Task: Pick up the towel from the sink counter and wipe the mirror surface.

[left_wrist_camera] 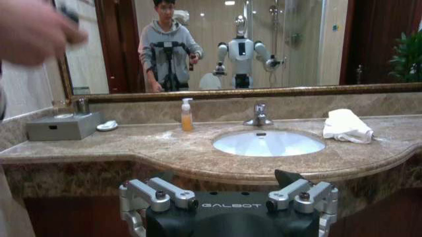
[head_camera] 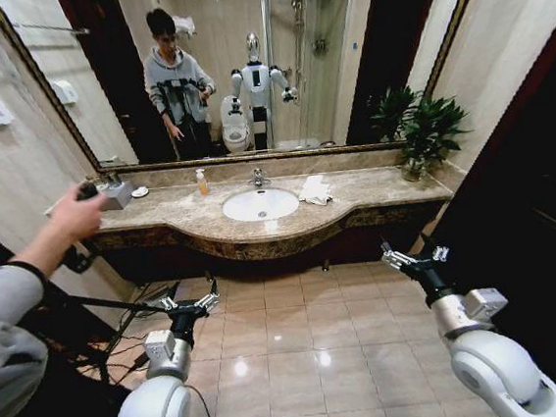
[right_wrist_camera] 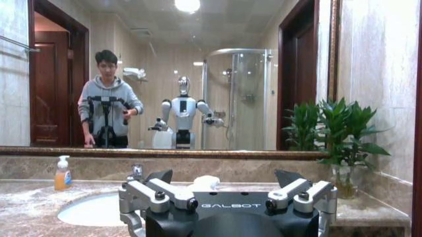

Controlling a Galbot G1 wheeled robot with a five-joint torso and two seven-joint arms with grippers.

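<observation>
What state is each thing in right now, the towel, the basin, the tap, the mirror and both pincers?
Towel: crumpled, lying on the sink counter to the right of the basin, untouched.
Basin: holds no objects.
Tap: no water running that I can see.
Mirror: not yet wiped, nothing touching it.
Left pincer: open, holding nothing, short of the counter.
Right pincer: open, holding nothing, short of the counter.

Bathroom: marble sink counter (head_camera: 375, 191), wide mirror (head_camera: 342, 54) (shower, toilet reflected).
</observation>
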